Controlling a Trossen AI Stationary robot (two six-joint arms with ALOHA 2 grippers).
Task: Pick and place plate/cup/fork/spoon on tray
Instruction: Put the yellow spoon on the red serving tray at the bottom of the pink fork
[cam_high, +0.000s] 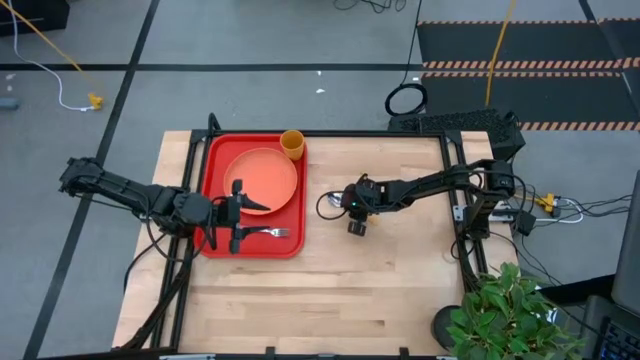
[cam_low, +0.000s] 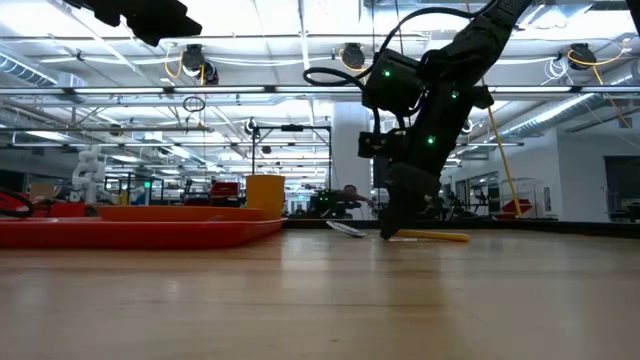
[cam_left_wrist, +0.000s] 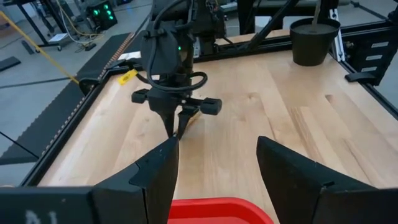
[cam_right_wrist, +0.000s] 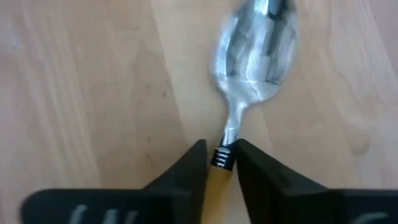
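Your right gripper (cam_right_wrist: 220, 163) points down, fingers pinching the spoon (cam_right_wrist: 252, 56) on the table; left gripper (cam_high: 236, 214), open, hovers over the tray (cam_high: 212, 160) holding plate (cam_high: 268, 178), cup (cam_high: 292, 144), fork (cam_high: 272, 232)

Right pincer (cam_right_wrist: 220, 163) clamps spoon (cam_right_wrist: 252, 59) handle.

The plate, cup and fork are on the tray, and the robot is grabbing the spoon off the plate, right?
Not quite. The spoon lies on the bare wooden table, not on the plate. The right wrist view shows the right gripper closing on its handle there. The plate, cup and fork are on the tray.
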